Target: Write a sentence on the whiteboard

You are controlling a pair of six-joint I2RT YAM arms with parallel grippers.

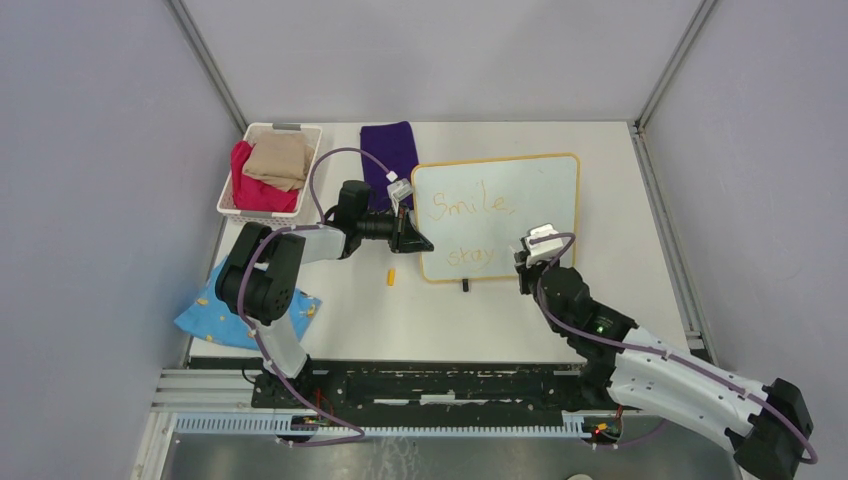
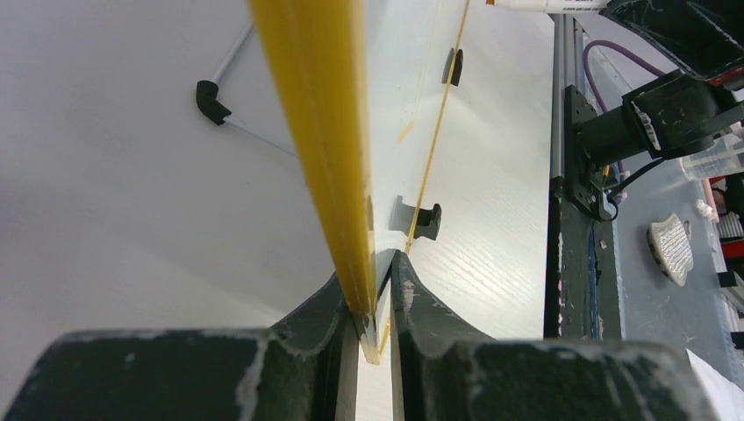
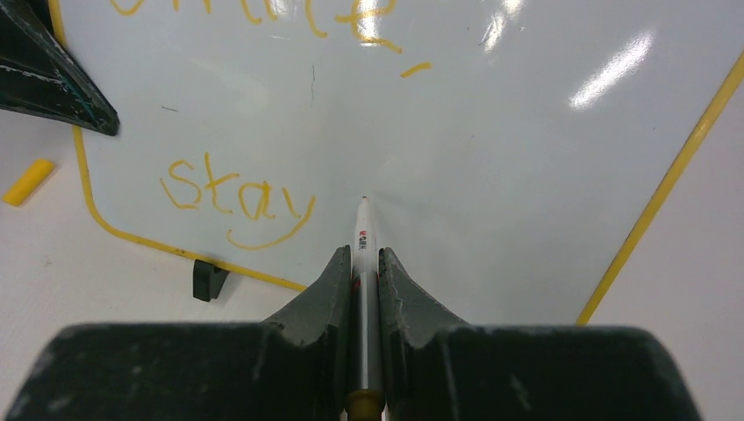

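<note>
The whiteboard [image 1: 530, 190] with a yellow frame stands on the table. Orange writing on it reads "Smile," [image 1: 465, 206] and below it "stay" [image 1: 470, 257]. My left gripper [image 1: 413, 240] is shut on the board's left edge; in the left wrist view the yellow frame [image 2: 325, 132] runs between the jaws of the gripper [image 2: 375, 303]. My right gripper [image 1: 523, 263] is shut on a white marker [image 3: 363, 241]. In the right wrist view the marker tip rests on or just in front of the board [image 3: 491, 158], right of "stay" [image 3: 232, 197]. The right gripper [image 3: 363, 263] grips the barrel.
A yellow marker cap [image 1: 391, 276] lies on the table left of the board and shows in the right wrist view [image 3: 28, 181]. A white basket [image 1: 232, 205] of clothes stands at the back left. A purple cloth [image 1: 390, 150] lies to the back left of the board. A blue cloth [image 1: 215, 315] lies front left.
</note>
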